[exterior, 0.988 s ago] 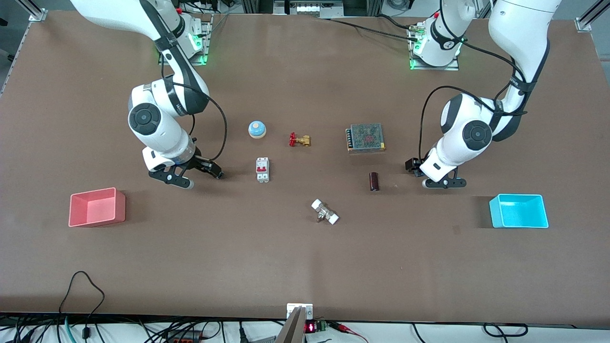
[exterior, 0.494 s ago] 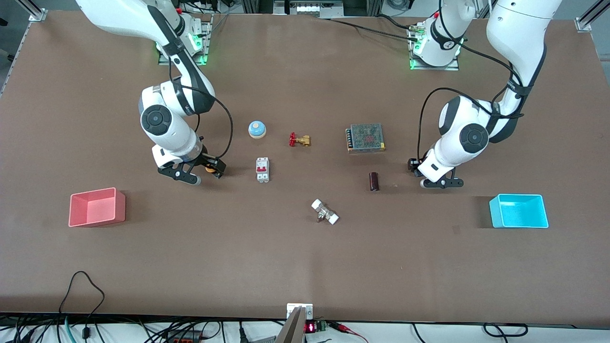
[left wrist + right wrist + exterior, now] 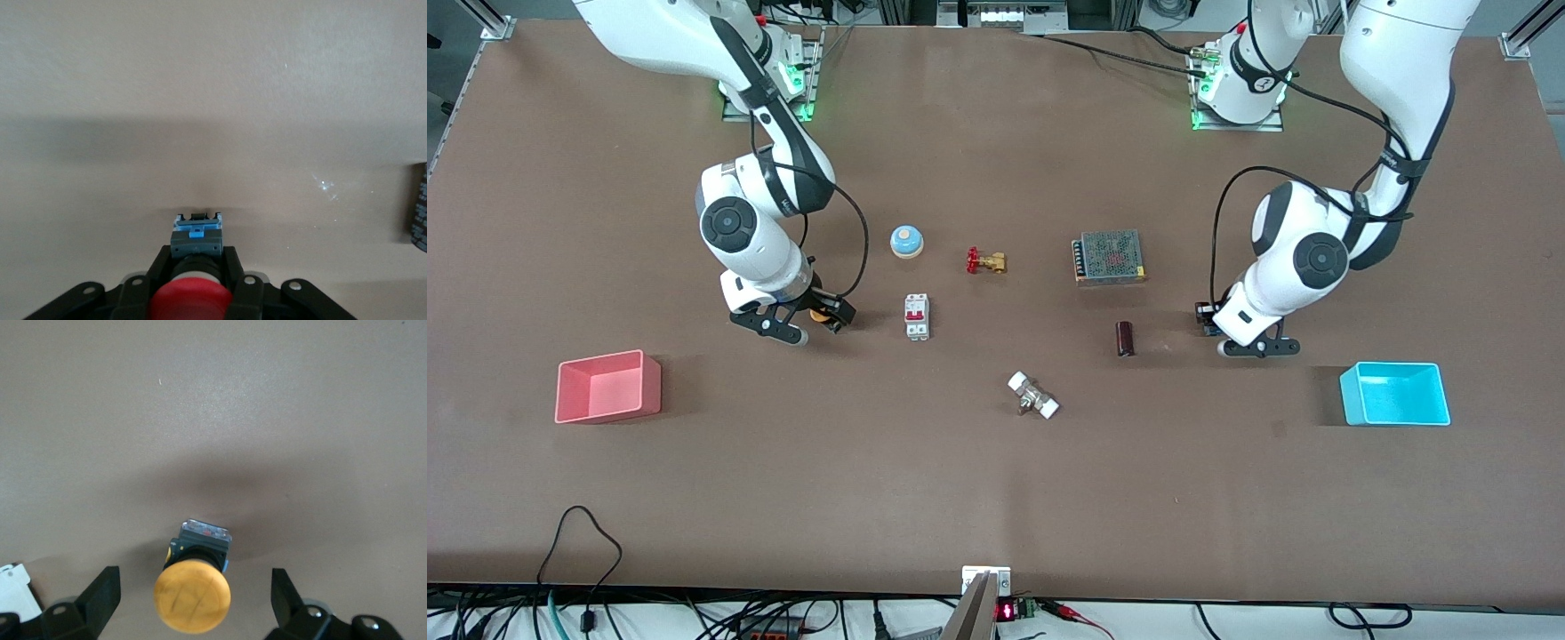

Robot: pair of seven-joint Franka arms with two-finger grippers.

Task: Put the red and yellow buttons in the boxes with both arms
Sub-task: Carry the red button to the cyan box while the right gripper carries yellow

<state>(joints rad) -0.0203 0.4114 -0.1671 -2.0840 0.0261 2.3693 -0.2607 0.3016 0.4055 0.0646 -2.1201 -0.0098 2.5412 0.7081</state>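
Now red button (image 3: 191, 293) in left claw (image 3: 193, 280), cap toward the wrist.

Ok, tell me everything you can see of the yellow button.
The yellow button has a round orange-yellow cap, matte and faintly scuffed, on a black body with a clear, bluish end block. It lies on the table between the right gripper's open fingers, which do not touch it. In the front view it is mostly hidden under that gripper, beside the breaker.

No lettering, brand or number reads clearly on any object; the small red-lit display (image 3: 1006, 612) at the table's near edge (image 3: 783, 588) stays illegible.
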